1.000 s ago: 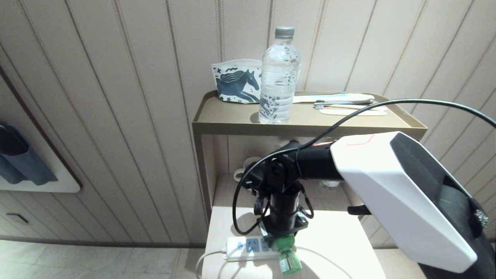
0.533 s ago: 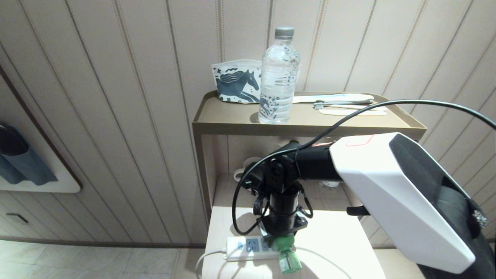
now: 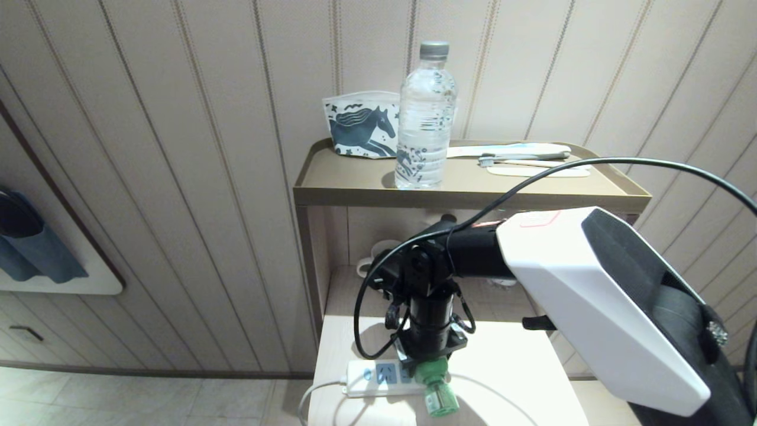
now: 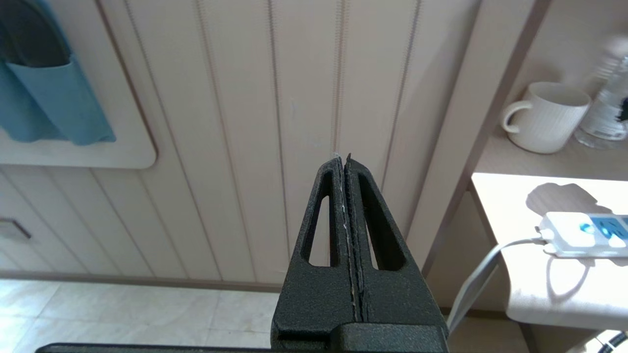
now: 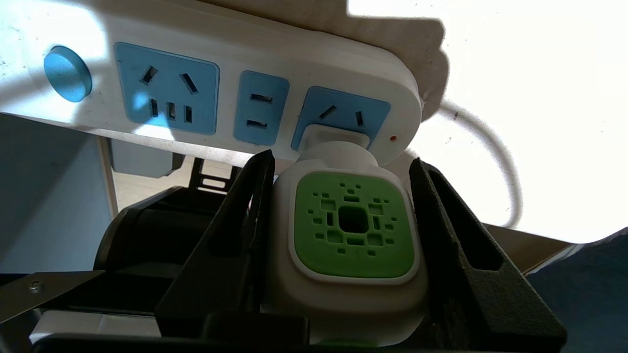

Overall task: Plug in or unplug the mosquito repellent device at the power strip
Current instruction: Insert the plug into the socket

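right gripper (image 5: 338, 206) reaches straight down over the near edge of the white table (image 3: 520, 367), its two black fingers (image 5: 230, 230) clamped on the white sides of the repellent device (image 5: 351, 235). device sits at the right end of the power strip (image 5: 230, 93), its plug at the rightmost blue socket panel; whether the pins are fully seated i cannot tell. in the head view the device's green bottle (image 3: 440, 401) holds translucent green liquid and points toward the near edge. strip lies along the near left part of the table, blue button at its left end, white cord (image 3: 313, 397) dropping off the left edge.

left gripper (image 4: 346, 196) hangs off to the left of the table, fingers pressed together on nothing.

white mug (image 4: 544, 116) stands on the lower shelf behind the table; its inside is not visible. on the upper shelf (image 3: 461, 192) a clear water bottle (image 3: 426, 118), nearly full, stands in front of a horse-print pouch (image 3: 362, 131), with a toothbrush (image 3: 526, 158) to the right.
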